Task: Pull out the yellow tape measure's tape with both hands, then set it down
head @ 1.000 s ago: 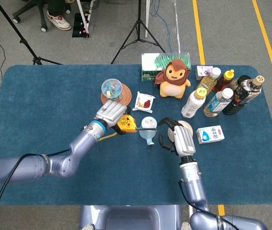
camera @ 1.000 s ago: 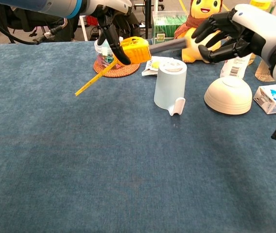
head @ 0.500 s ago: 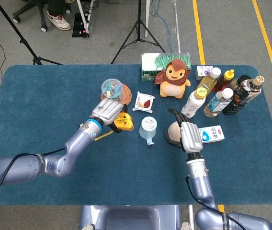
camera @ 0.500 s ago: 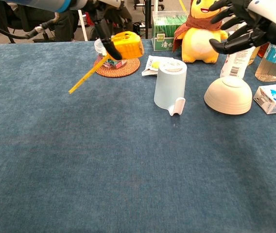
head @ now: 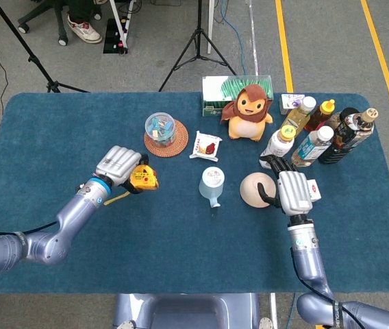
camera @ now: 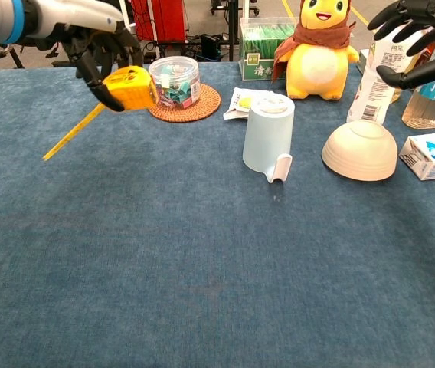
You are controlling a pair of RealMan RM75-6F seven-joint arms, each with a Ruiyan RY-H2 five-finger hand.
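Now that my right hand (head: 293, 192) has let the tape go and drawn back right, fingers spread and empty, my left hand (head: 118, 166) grips the yellow tape measure (camera: 129, 87) above the counter's (head: 57, 130) left side; setting down remains.

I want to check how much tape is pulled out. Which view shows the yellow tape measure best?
The chest view: the tape measure sits large in the left hand, its strip slanting down clear of the table. The head view shows it small, strip mostly hidden beneath the arm.
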